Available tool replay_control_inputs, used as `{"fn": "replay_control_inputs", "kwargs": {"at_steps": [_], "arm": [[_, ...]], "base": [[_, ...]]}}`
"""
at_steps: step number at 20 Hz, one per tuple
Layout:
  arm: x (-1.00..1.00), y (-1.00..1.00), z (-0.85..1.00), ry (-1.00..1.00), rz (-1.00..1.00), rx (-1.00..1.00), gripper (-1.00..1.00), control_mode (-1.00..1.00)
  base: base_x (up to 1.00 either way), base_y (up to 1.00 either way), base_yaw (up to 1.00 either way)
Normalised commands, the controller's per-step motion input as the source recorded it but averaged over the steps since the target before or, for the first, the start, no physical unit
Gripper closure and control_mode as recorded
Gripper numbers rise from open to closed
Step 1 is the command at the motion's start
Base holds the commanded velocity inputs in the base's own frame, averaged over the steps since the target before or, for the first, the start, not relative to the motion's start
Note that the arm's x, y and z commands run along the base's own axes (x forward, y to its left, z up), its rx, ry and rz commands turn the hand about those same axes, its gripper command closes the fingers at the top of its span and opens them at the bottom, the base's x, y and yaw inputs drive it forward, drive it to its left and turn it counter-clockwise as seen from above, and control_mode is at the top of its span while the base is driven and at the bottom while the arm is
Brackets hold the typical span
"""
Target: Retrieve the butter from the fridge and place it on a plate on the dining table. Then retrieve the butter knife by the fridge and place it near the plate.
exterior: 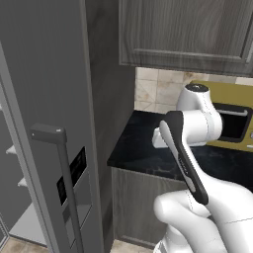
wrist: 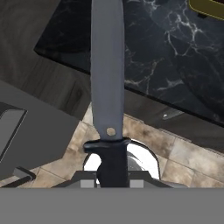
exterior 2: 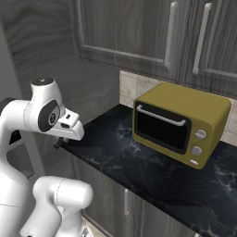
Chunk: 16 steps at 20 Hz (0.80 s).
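The butter knife (wrist: 107,74) is a long grey blade with a dark handle. It runs up the middle of the hand view, and my gripper (wrist: 112,171) is shut on its handle. In the right base view my hand (exterior 2: 69,126) hovers over the left end of the black counter (exterior 2: 139,162), just off its edge. The grey fridge (exterior: 44,123) stands at the left with its door open, its bar handle (exterior: 66,188) and black display (exterior: 74,173) facing me. The butter, the plate and the dining table are out of view.
A yellow toaster oven (exterior 2: 178,122) stands on the counter to the right of my hand. Grey-brown wall cabinets (exterior 2: 152,32) hang above it. A grey side panel (exterior: 106,99) separates the fridge from the counter. Tiled floor (wrist: 144,131) lies below the knife.
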Motion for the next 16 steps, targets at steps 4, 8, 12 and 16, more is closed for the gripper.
{"fn": "replay_control_inputs", "kwargs": {"at_steps": [4,8,12,16], "arm": [[0.0,0.0,0.0,0.0,0.0,0.0,1.0,-1.0],[0.0,0.0,0.0,0.0,0.0,0.0,1.0,1.0],[0.0,0.0,0.0,0.0,0.0,0.0,1.0,1.0],[0.0,0.0,0.0,0.0,0.0,0.0,1.0,1.0]], "base": [[0.0,0.0,0.0],[0.0,-0.01,0.0],[-0.19,-0.21,-0.15],[-0.38,-0.21,-0.31]]}}
